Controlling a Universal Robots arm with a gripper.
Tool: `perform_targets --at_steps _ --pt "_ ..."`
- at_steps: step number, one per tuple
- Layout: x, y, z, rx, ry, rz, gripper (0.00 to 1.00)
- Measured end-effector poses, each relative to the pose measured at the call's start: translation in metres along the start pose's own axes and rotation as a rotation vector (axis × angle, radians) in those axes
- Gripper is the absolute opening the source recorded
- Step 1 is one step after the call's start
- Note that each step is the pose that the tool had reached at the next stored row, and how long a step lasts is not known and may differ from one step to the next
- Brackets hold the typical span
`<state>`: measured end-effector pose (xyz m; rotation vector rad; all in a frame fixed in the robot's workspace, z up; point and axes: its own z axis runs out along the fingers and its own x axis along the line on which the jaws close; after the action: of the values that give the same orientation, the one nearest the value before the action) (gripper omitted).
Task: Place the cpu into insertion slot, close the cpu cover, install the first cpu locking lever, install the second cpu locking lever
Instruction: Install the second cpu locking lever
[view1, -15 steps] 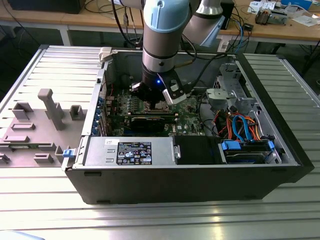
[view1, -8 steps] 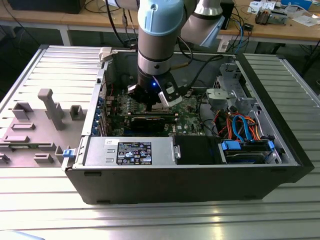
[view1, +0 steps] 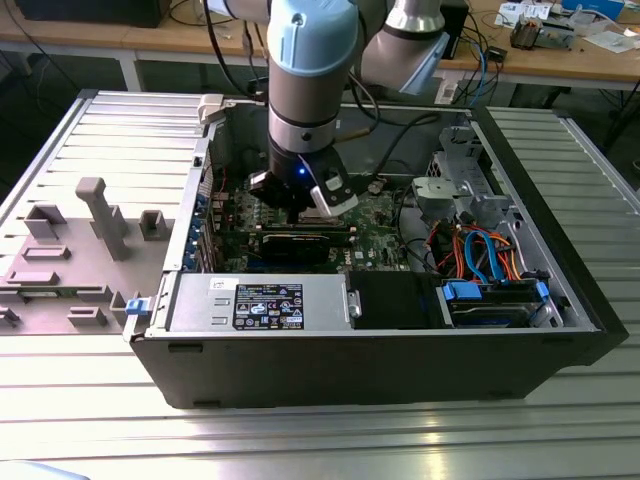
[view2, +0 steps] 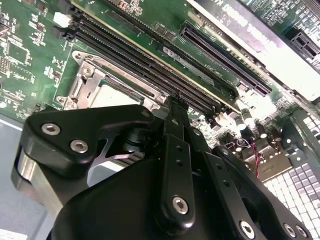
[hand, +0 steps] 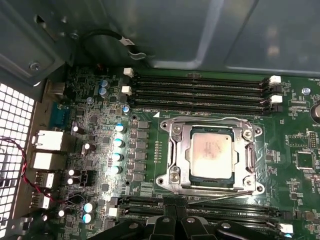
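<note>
black jaws (hand: 172, 225), fully shut, hang beside the cpu (hand: 212, 152) lying flat under the closed cpu cover (hand: 212, 152).

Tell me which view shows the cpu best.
The first wrist view: the cpu lies flat in the insertion slot, its whole silver top framed by the cpu cover. The second wrist view shows a sliver beside the gripper body. In the exterior view the arm blocks it.

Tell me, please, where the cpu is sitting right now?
In the first wrist view, the cpu lies flat in the insertion slot on the green motherboard, framed by the cpu cover, between two banks of long black memory slots.
</note>
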<state>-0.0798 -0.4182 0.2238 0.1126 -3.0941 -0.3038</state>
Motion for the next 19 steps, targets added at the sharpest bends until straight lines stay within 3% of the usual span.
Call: perform_targets --at_steps 6,10,16,19 --pt "0.0037 -0.0010 0.0065 -0.0034 0.0003 -0.002 0.11" --pt "0.0037 -0.0010 0.0071 -0.0102 0.0001 -0.002 0.11" --pt "0.0048 -0.0013 0.0085 -0.0125 0.0004 -0.002 0.11" --pt "0.0069 -0.0014 0.0102 -0.0265 -0.0009 0.000 0.11"
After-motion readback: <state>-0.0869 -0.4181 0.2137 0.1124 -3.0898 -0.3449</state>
